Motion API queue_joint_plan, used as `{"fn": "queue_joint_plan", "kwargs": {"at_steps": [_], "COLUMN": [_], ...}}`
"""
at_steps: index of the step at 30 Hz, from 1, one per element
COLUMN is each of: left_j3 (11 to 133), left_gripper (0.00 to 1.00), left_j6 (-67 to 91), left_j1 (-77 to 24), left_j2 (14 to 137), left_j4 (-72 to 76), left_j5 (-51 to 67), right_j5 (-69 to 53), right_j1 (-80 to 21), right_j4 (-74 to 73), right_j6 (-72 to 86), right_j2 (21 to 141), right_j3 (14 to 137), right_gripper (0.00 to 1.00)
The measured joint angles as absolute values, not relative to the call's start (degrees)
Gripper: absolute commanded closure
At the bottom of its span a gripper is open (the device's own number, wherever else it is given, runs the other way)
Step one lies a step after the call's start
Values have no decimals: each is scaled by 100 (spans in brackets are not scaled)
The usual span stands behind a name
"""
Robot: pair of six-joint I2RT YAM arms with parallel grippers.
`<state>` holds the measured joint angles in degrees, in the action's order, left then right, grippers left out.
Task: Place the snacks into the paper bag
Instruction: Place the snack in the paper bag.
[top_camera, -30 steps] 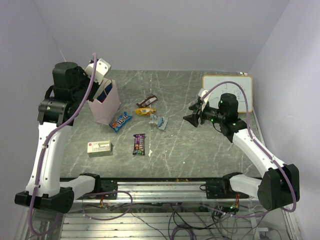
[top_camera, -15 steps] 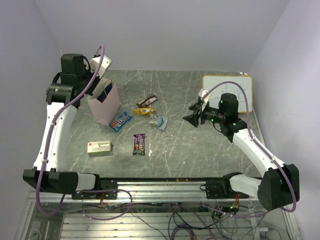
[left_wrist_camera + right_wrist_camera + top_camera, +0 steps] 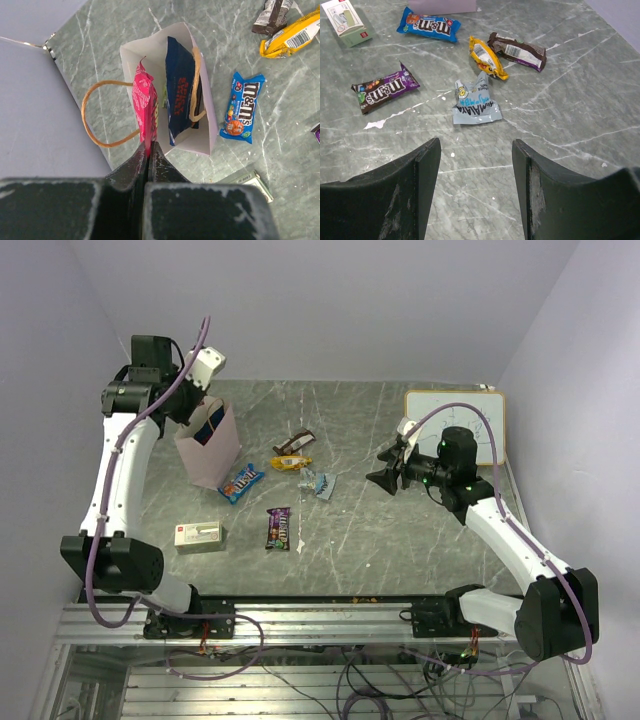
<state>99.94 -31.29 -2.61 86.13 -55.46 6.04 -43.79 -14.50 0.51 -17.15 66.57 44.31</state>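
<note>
1. While poised over the open mouth of the paper bag [image 3: 207, 135], at the far left of the table [image 3: 280, 150], pinches a red-pink packet [image 3: 144, 107] by its upper edge in the left gripper [image 3: 150, 150], jaws pressed tight on the wrapper.
2. Looks like the drop-in step for this snack, with the packet's lower end seemingly already inside the bag mouth, between the left wall and a larger dark blue packet [image 3: 181, 85].
3. Calls next, probably, for parting the jaws to let the packet fall, then lifting straight up, clear of the orange handles [image 3: 85, 112].
4. Inside the bag: the dark blue packet standing on end, plus a sliver of something green beside it, too hidden to name.
5. Outside, flat on the table: a blue M&M's packet [image 3: 243, 107] just beside the bag. Further right, a brown bar [image 3: 517, 50] just beside a yellow packet [image 3: 487, 59], a silver-blue packet [image 3: 475, 105] near them, and a purple-brown packet [image 3: 385, 92] nearer the arms. Five left to bag, by this count.
6. Faces that cluster from the right with the right gripper [image 3: 475, 145], jaws apart, holding nothing.
7. Off to the sides, no part of the job: a pale box [image 3: 347, 22] with a red mark, and a whiteboard [image 3: 455, 425] at far right.
</note>
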Motion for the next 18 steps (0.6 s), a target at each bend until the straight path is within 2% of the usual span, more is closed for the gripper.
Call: {"fn": "queue_joint_plan", "kwargs": {"at_steps": [18], "left_j3": [10523], "left_gripper": [93], "left_j6": [-3127], "left_j1": [-242], "left_j2": [9445], "left_j4": [-6010], "left_j5": [770], "right_j5": [-4425], "right_j1": [-1441], "right_j4": [49], "right_j6": [-1765], "right_j2": [6665], "right_j3": [4412], "right_gripper": [41]}}
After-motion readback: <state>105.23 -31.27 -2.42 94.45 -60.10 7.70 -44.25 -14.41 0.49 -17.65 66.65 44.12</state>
